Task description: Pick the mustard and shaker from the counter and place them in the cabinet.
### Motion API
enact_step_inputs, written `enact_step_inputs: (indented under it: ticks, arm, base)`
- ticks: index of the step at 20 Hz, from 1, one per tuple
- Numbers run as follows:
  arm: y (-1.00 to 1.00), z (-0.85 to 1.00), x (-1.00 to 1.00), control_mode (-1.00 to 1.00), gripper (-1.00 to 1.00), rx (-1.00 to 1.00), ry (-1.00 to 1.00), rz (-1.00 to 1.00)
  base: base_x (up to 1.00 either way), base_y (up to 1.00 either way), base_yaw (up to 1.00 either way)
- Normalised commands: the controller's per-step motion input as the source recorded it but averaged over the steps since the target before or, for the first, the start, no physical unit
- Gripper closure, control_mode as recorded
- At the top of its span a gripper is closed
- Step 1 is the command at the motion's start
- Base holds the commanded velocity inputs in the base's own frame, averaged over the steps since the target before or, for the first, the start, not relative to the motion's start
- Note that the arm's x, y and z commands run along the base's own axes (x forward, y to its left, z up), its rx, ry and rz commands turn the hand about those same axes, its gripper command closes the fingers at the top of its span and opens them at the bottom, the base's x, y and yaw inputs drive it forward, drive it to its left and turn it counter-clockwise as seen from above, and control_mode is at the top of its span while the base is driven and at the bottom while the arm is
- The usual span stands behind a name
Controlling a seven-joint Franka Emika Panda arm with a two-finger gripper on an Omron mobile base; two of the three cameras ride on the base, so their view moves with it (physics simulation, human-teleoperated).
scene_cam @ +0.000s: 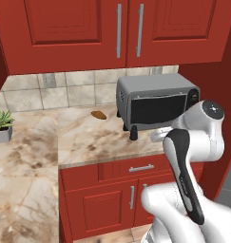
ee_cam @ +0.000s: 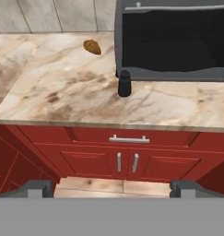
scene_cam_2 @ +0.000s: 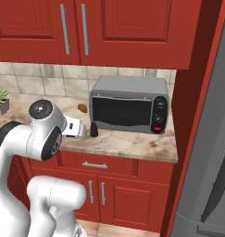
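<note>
The shaker (ee_cam: 125, 83) is small and black. It stands upright on the marbled counter (ee_cam: 62, 94), right at the front left corner of a grey toaster oven (ee_cam: 173, 37). It shows the same way from the base, as the shaker (scene_cam: 133, 133) (scene_cam_2: 93, 129). My gripper (ee_cam: 112, 189) is open, its two dark fingertips (ee_cam: 39, 188) set wide apart with nothing between them. It hangs in front of the counter's front edge, back from the shaker. The white hand (scene_cam_2: 74, 127) is just left of the shaker. The mustard is out of view.
A small brown oval lump (ee_cam: 91, 46) lies near the tiled back wall. A potted plant (scene_cam: 2, 126) stands at the far left of the counter. Shut red panelled wall doors (scene_cam: 129, 31) with long silver handles hang above. A red side wall (scene_cam_2: 197, 92) stands right of the oven.
</note>
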Motion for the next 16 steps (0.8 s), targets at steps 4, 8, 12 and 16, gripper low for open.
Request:
enact_step_inputs:
  ticks: [4,8,12,16]
  arm:
    - [0.09,-0.2,0.3,-1.0,-1.0,0.0,0.0,0.0]
    - [0.05,-0.17,0.32,-1.0,-1.0,0.0,0.0,0.0]
    - [0.0,-0.14,0.34,-1.0,-1.0,0.0,0.0,0.0]
    - [0.0,-0.17,0.43,-1.0,-1.0,0.0,0.0,0.0]
  base:
    - [0.0,0.0,0.0]
    - [0.0,0.0,0.0]
    - [0.0,0.0,0.0]
    - [0.0,0.0,0.0]
